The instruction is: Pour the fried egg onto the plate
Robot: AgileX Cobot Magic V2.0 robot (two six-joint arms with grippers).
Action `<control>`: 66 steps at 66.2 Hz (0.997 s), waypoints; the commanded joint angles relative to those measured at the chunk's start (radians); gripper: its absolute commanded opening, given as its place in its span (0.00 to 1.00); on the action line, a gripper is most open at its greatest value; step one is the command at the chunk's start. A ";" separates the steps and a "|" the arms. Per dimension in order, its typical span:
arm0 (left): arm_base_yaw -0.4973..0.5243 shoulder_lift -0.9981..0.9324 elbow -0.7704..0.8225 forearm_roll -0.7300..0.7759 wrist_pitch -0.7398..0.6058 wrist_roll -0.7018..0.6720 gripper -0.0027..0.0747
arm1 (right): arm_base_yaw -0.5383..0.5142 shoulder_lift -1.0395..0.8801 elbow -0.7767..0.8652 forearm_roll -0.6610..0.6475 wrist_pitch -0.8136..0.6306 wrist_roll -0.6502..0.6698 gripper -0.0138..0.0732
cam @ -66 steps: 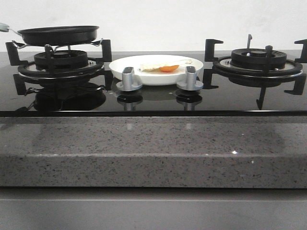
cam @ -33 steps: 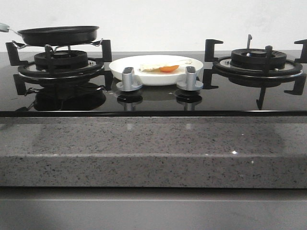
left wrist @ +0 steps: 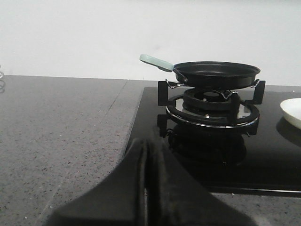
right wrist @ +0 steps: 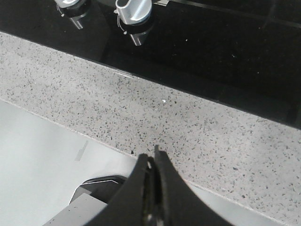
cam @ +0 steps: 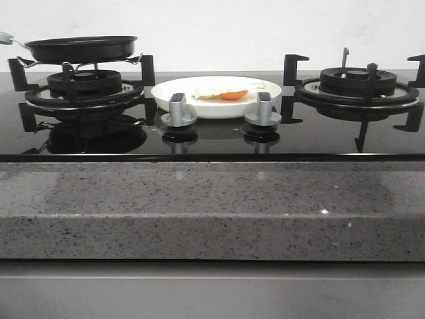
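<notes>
The fried egg (cam: 226, 93), pale white with an orange yolk, lies in the white plate (cam: 166, 90) at the middle of the black glass hob. The black frying pan (cam: 81, 48) sits level on the left burner; the left wrist view shows it (left wrist: 216, 74) with its pale green handle (left wrist: 156, 61) pointing to the left. My left gripper (left wrist: 146, 147) is shut with nothing in it, low over the counter's edge, well short of the pan. My right gripper (right wrist: 153, 157) is shut and empty over the counter's front edge. Neither gripper shows in the front view.
Two silver knobs (cam: 178, 109) (cam: 263, 108) stand in front of the plate. A bare burner with black pan supports (cam: 357, 83) is at the right. The speckled grey counter (cam: 212, 199) runs along the front. The plate's edge (left wrist: 292, 112) shows beside the left burner (left wrist: 211, 106).
</notes>
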 commanded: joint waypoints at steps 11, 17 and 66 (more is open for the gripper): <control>-0.040 -0.016 0.005 -0.012 -0.121 -0.010 0.01 | -0.002 -0.007 -0.023 0.009 -0.044 -0.007 0.08; -0.052 -0.016 0.005 -0.012 -0.123 -0.010 0.01 | -0.002 -0.007 -0.023 0.009 -0.044 -0.007 0.08; -0.052 -0.014 0.005 -0.012 -0.123 -0.010 0.01 | -0.002 -0.007 -0.023 0.009 -0.044 -0.007 0.08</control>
